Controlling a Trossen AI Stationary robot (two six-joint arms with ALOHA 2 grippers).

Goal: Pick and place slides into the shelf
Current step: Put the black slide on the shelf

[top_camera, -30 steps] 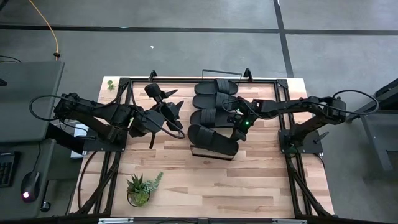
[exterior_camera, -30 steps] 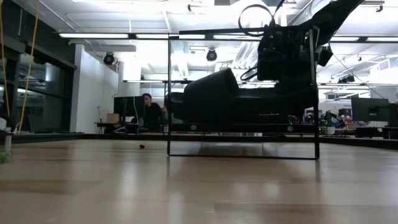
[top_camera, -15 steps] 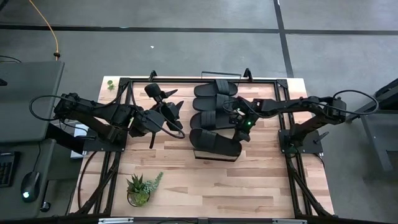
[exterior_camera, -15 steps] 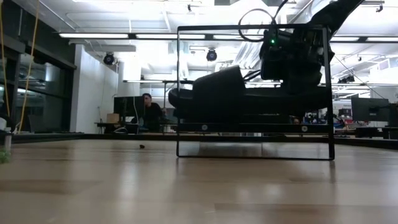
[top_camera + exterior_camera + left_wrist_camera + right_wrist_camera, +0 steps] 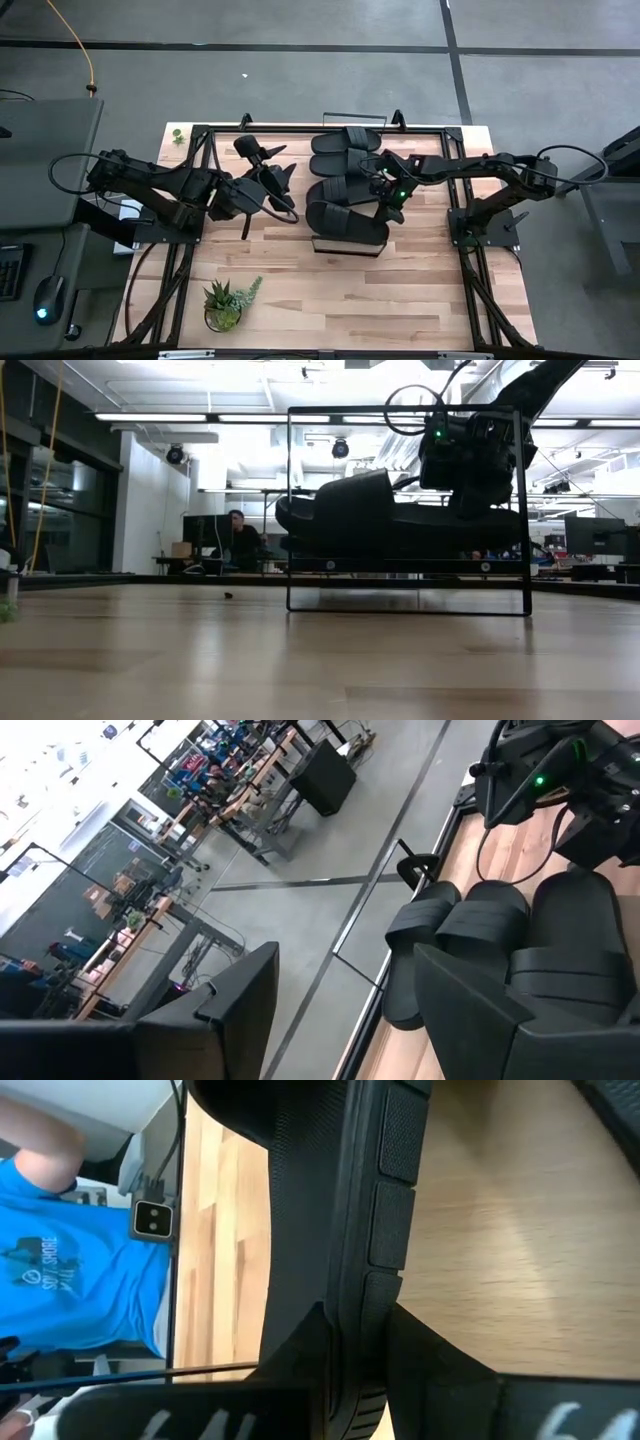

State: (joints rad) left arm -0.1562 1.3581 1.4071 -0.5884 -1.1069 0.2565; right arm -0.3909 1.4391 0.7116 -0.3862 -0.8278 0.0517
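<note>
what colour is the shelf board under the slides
Light wood, framed by thin black wire; the long rectangular shelf board shows best in the high view.

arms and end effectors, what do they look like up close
Both arms are dark, near-black jointed links with black cables looping along them. The left end effector has two slim dark pointed fingers. The right end effector is a blocky dark housing with a small green light glowing on it; its fingers are black.
</note>
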